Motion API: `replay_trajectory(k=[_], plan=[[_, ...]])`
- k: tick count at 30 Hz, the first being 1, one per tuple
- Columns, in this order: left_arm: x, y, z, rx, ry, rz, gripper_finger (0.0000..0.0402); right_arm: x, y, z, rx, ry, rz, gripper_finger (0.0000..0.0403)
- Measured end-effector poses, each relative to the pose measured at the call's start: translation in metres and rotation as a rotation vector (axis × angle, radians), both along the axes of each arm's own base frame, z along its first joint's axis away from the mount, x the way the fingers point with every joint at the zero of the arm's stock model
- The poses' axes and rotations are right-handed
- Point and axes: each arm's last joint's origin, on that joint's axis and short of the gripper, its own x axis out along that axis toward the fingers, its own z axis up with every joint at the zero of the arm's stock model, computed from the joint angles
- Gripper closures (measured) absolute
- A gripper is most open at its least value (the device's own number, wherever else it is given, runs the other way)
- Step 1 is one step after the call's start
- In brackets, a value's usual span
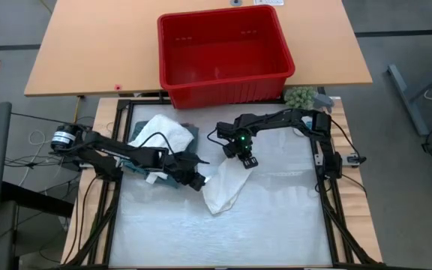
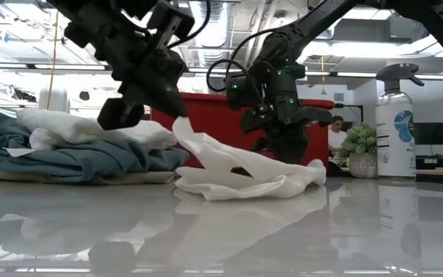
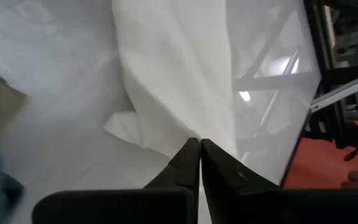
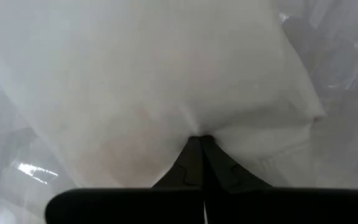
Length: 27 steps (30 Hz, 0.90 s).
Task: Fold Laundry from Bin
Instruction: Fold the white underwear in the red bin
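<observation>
1. Holding white garment (image 1: 223,187) at 2 points: left gripper (image 1: 198,182) clenched on an edge at the side facing the cloth pile, right gripper (image 1: 250,160) clenched on an edge at the side nearer the red bin (image 1: 223,52). Fingers pressed together on cloth in both wrist views.
2. Located on the pale work mat (image 1: 276,217), in front of the bin; between the 2 grippers, lifted a little at the left pinch in the low view, remainder slumped on the mat in a crumpled heap.
3. Bin: apparently no cloth inside, standing beyond the mat on the wooden table (image 1: 88,52).
4. Other laundry: teal-green garment (image 2: 91,161) with further white cloth (image 2: 91,127) on top, stacked beside the held garment, on the left arm's side, near the bin's front corner.
5. Handling, judged: light, limp, no stiffness; sags wherever unsupported, slides readily on the glossy mat, wrinkles easily. No breakage risk; thin edge could slip out of a pinch under a hard pull.
6. Grip advice, judged: take at corners or hem, 1 per gripper, well apart, then draw taut and lay flat before any fold.
</observation>
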Motion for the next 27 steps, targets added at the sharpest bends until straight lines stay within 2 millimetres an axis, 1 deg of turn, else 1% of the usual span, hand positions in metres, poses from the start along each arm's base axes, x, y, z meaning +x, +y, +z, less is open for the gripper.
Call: replay_trajectory(k=[8,13,15,18,21,24,27], plan=[[-0.002,-0.018,0.001,-0.011,-0.005,0.012,0.0401,0.000,-0.001,0.000,0.000,0.001,-0.002,0.0388],[0.000,-0.016,0.003,0.036,-0.039,0.061,0.0400,0.000,-0.001,0.000,0.001,0.000,-0.004,0.0388],[0.002,-0.013,0.005,0.049,-0.067,0.051,0.0390,0.000,-0.001,0.000,0.001,0.000,-0.004,0.0388],[0.006,-0.011,0.009,0.048,-0.128,0.001,0.0359,0.000,-0.001,0.000,0.002,0.000,-0.005,0.0388],[0.006,-0.010,0.013,0.043,-0.159,-0.070,0.0315,-0.001,-0.003,0.000,0.004,-0.001,-0.008,0.0388],[0.004,-0.007,0.017,0.034,-0.168,-0.084,0.0269,-0.002,-0.006,0.000,0.012,-0.002,-0.018,0.0388],[0.003,-0.006,0.015,0.034,-0.140,-0.067,0.0232,-0.004,-0.011,0.000,0.013,0.000,-0.033,0.0388]])
